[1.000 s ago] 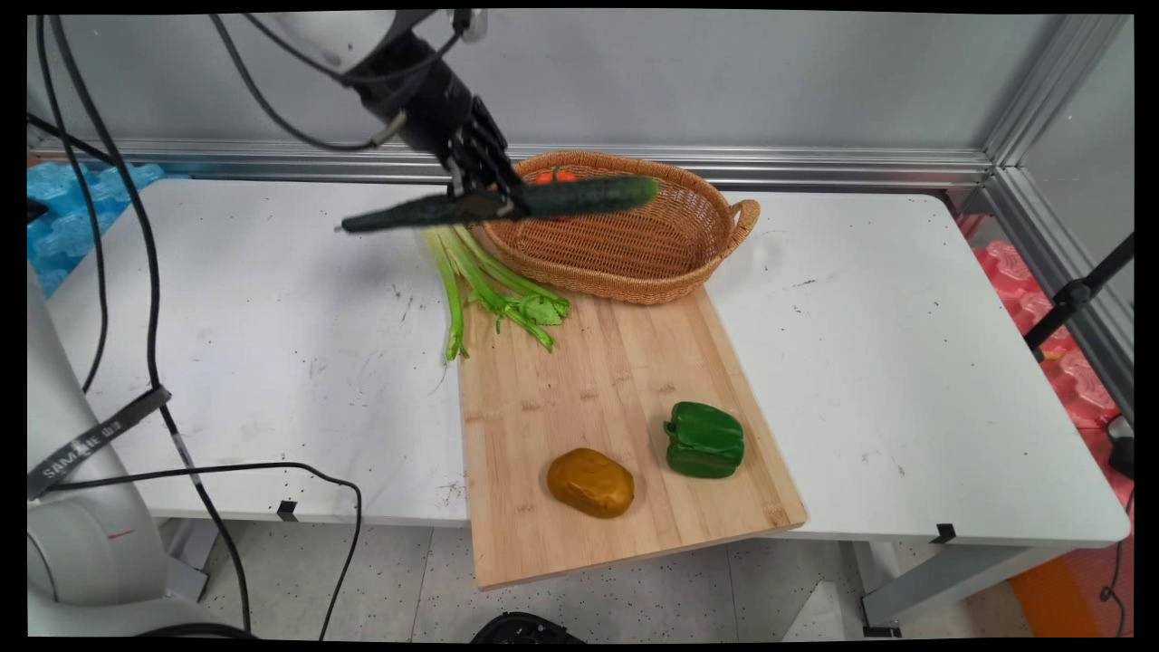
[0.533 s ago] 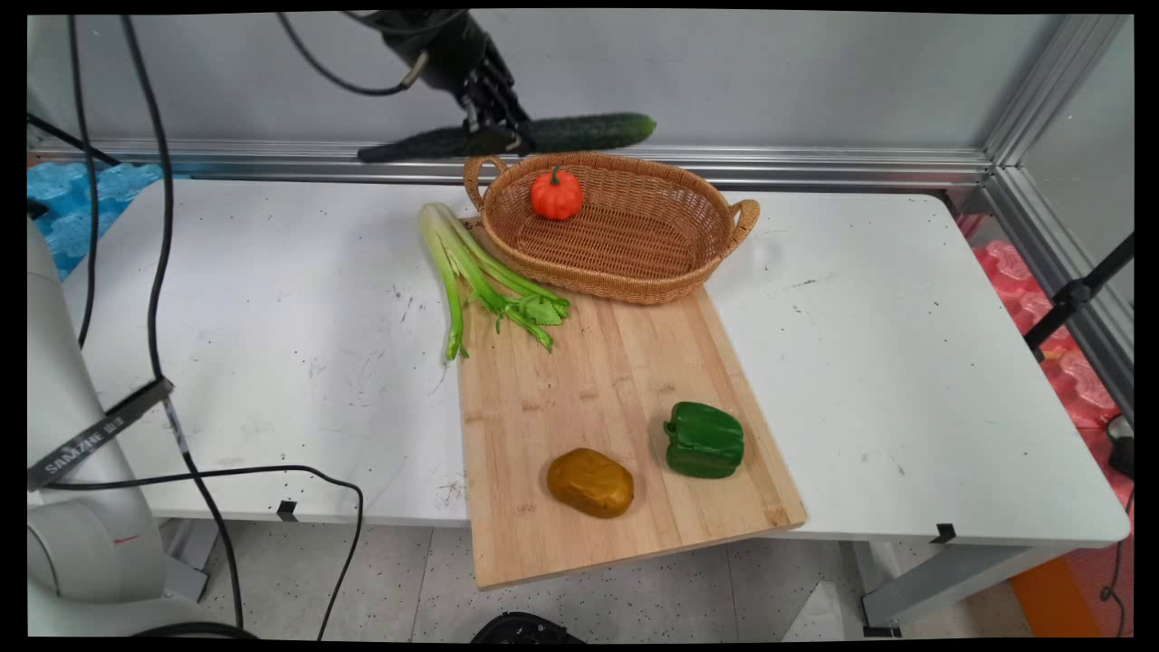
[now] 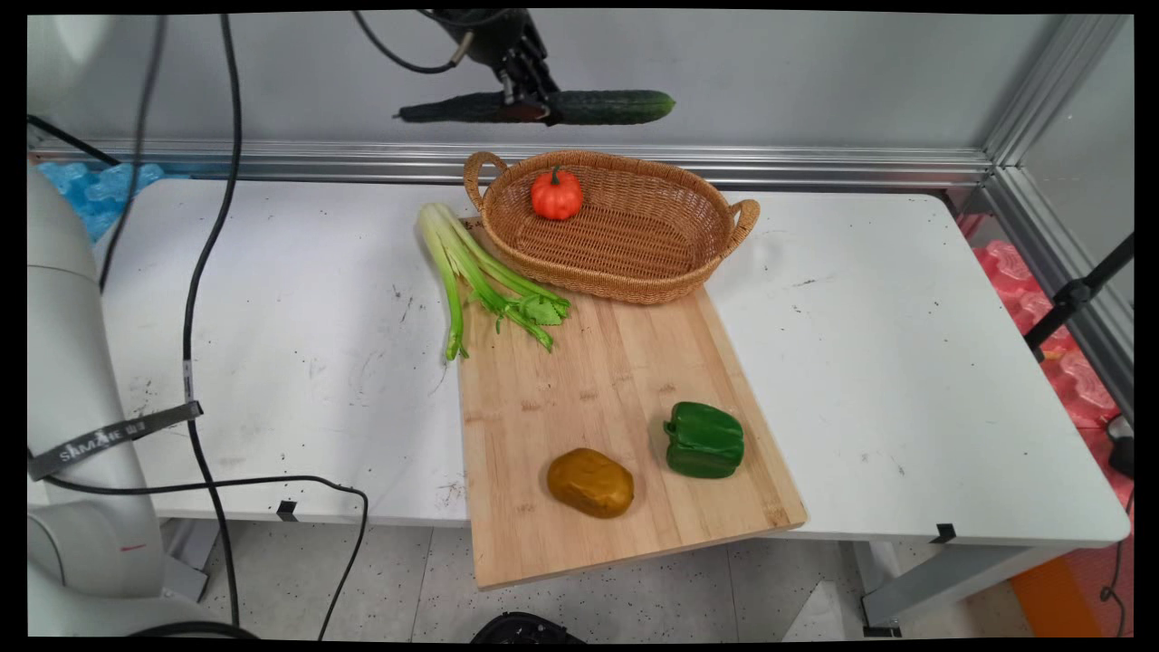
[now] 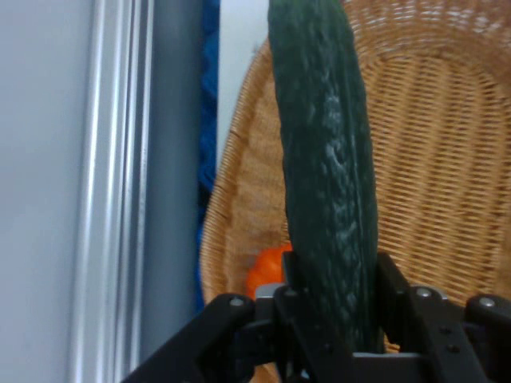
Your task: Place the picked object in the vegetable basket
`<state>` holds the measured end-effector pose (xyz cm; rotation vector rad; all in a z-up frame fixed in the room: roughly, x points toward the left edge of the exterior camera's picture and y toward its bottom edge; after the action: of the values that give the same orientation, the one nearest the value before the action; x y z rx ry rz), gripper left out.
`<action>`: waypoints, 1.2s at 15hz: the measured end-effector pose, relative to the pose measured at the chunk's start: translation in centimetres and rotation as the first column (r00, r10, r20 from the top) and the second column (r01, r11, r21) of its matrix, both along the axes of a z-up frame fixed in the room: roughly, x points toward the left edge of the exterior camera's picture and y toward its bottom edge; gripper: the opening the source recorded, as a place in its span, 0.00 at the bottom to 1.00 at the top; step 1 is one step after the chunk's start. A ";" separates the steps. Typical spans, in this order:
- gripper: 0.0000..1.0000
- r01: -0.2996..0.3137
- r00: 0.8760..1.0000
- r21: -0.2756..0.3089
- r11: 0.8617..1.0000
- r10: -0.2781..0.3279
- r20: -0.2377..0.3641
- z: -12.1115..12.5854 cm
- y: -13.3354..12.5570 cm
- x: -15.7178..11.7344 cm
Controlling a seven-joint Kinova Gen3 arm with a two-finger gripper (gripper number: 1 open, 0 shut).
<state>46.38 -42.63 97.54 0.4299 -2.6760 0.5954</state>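
The hand (image 3: 530,107) at the top centre of the frame pinches a cucumber (image 3: 552,107) near its middle. The cucumber lies level, its long axis left to right, high above the basket (image 3: 634,272) that holds a small pumpkin (image 3: 556,194).

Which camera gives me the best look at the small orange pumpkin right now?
The main view: the pumpkin shows whole and unobstructed at the left end of the wicker basket. In the hand view only a sliver of it shows, behind the cucumber held in the end effector.
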 end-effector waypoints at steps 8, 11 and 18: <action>0.00 0.156 0.984 -0.019 0.988 -0.154 0.091 -3.1 -6.5 -1.8; 0.00 0.198 0.974 -0.008 0.980 -0.196 0.110 -4.3 -8.0 -2.4; 0.00 0.284 0.948 0.039 0.958 -0.286 0.137 -7.8 -10.4 -3.6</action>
<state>42.77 -53.01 89.76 0.0005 -2.8073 0.5301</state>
